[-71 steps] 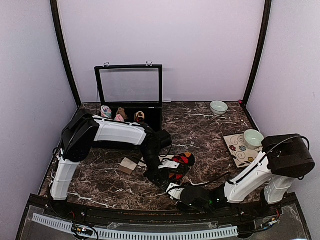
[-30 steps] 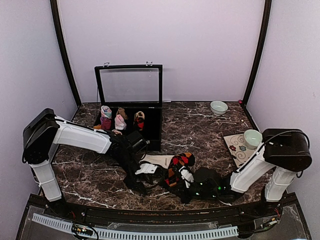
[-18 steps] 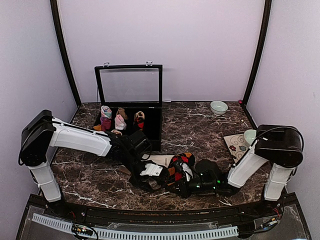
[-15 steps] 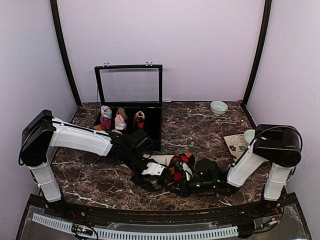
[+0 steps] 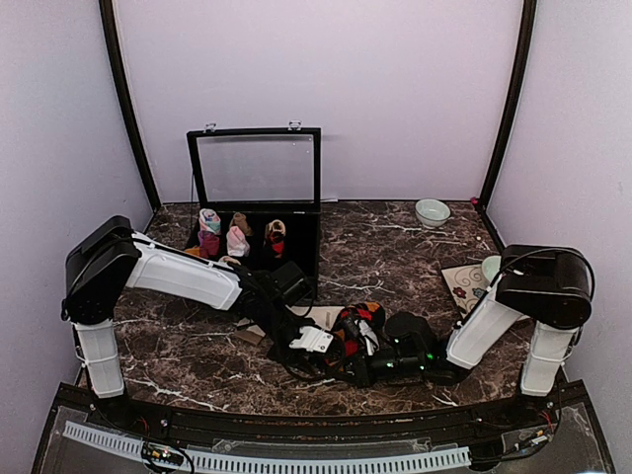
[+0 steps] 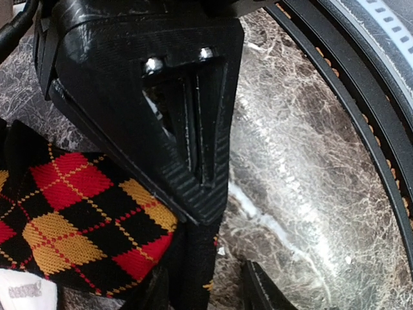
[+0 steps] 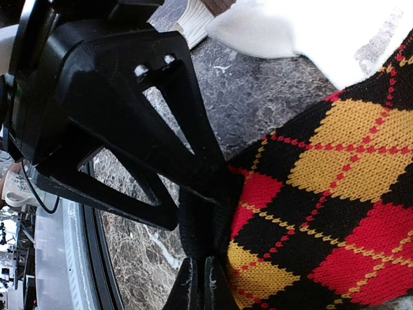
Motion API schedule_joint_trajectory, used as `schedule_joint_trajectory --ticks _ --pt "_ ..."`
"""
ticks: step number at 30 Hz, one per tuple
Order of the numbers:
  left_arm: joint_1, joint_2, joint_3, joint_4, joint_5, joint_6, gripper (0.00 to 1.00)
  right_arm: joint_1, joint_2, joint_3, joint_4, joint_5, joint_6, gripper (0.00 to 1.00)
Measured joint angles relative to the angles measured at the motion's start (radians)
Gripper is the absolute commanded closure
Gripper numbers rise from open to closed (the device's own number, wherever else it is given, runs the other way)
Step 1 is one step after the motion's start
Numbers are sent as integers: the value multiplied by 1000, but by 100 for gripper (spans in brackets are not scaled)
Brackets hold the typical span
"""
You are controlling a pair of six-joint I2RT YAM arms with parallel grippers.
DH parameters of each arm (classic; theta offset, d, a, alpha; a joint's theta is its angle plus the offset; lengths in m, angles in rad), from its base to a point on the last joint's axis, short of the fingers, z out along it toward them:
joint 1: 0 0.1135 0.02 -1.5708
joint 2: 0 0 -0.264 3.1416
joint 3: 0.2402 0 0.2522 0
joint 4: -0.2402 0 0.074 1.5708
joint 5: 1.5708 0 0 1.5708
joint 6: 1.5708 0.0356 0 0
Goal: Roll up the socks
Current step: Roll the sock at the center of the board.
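Observation:
The black sock with red and orange argyle diamonds lies at the table's near centre, partly over a cream sock. My right gripper is shut, pinching the argyle sock's black cuff; the right wrist view shows the fingers pressed together on it next to the diamonds. My left gripper faces it from the left. In the left wrist view its fingers stand apart with the black cuff between them, beside the argyle sock. The cream sock lies behind.
An open black case with rolled sock bundles stands at the back left. A bowl sits far right, another bowl on a patterned mat. The cream sock's brown-edged cuff lies at the left. The table's front rail is close.
My left gripper has turned at the argyle sock's near end. My right gripper has turned at the cuff. The two grippers now meet tip to tip.

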Motion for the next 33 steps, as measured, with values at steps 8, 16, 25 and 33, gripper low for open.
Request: schedule_joint_trajectory --ticks 8,16,25,33 --pt "-3 21 23 14 -22 16 90 -1 -2 -4 0 0 -1 100" --pt "-2 29 32 10 -27 24 100 0 -26 -6 -24 3 0 73" --pt "19 28 27 -14 30 -53 100 -29 -237 -80 -216 79 -18 56" --pt "39 11 -3 -47 74 -117 100 -94 -405 -117 -410 198 -30 63"
